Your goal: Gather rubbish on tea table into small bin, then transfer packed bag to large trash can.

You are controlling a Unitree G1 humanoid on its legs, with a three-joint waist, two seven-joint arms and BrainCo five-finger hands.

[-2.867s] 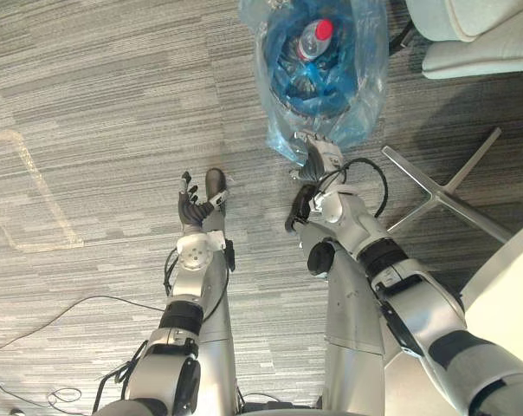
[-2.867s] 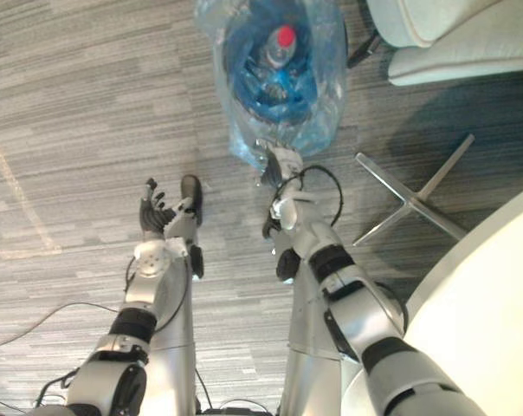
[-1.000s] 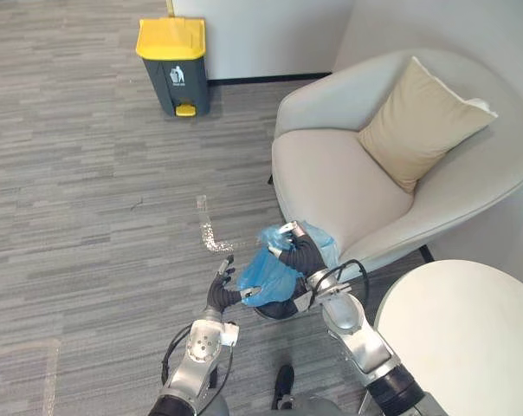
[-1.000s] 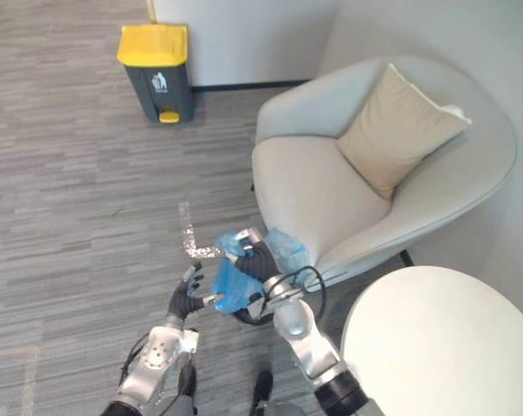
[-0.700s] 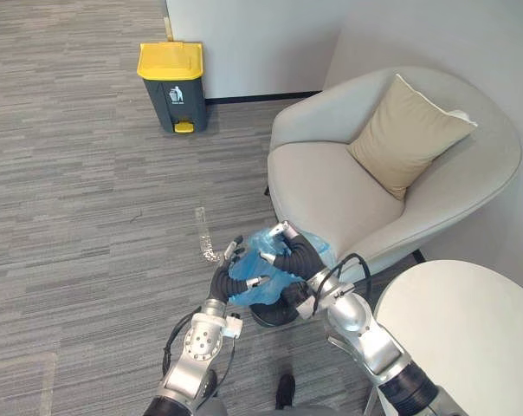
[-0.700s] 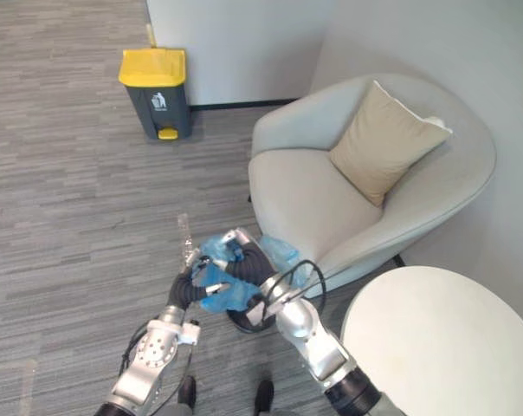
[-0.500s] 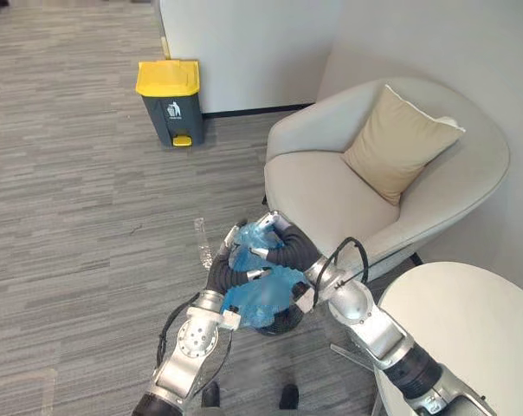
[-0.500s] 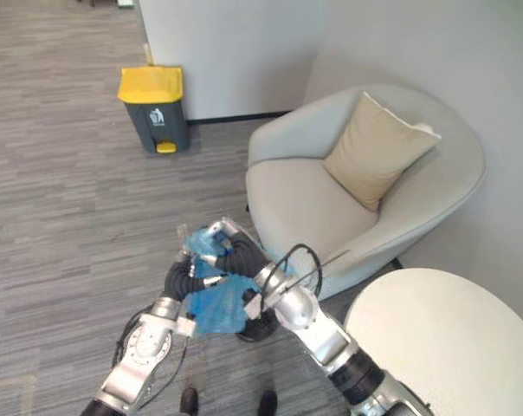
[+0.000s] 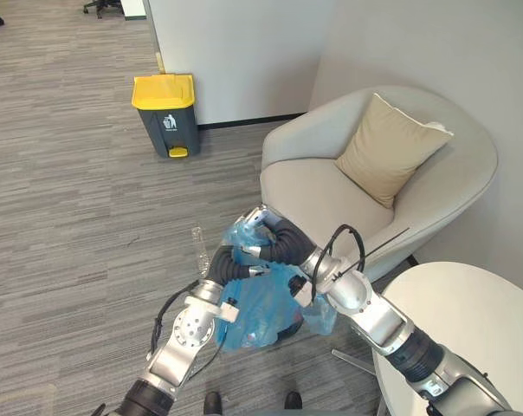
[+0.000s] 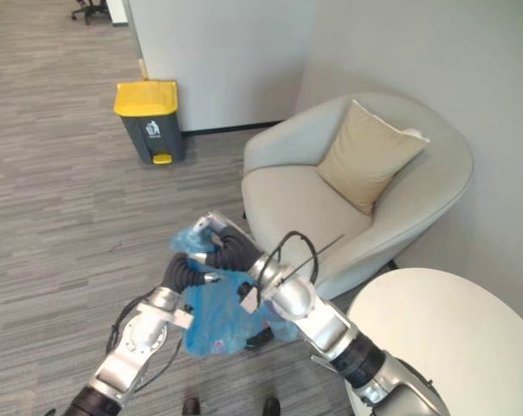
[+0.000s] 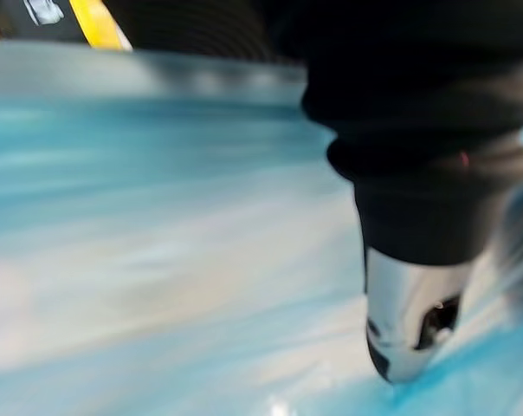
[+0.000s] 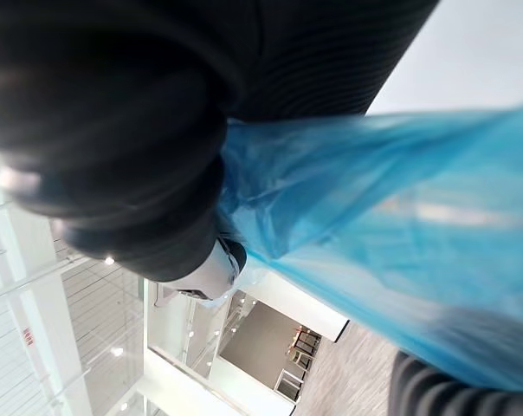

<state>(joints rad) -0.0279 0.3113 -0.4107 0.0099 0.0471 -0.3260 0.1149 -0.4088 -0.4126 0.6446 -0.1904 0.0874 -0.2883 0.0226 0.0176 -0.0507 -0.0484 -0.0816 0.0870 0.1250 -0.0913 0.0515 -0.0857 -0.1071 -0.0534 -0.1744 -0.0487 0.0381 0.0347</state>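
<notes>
A blue plastic bag [image 9: 260, 312] hangs low in front of me, bunched at its top and bulging below. My left hand [image 9: 228, 263] is open beside the bag and my right hand [image 9: 281, 240] curls round the bunched neck, the right just above the left. Blue film [image 11: 158, 217] lies past a finger of the left hand [image 11: 409, 321] in its wrist view, and the bag [image 12: 374, 199] trails from the right hand's grip in the right wrist view. A small black bin [image 9: 289, 324] peeks out from behind the bag's lower edge. The large grey trash can with a yellow lid [image 9: 166, 117] stands by the far wall.
A pale armchair [image 9: 331, 186] with a tan cushion [image 9: 390, 147] stands just right of the bag. A white round table [image 9: 469, 329] is at the lower right. Open carpet stretches from me to the trash can.
The camera has tilted up from the floor to the room. My left hand has come up beside the bag, still open, and the bag has risen out of the small bin.
</notes>
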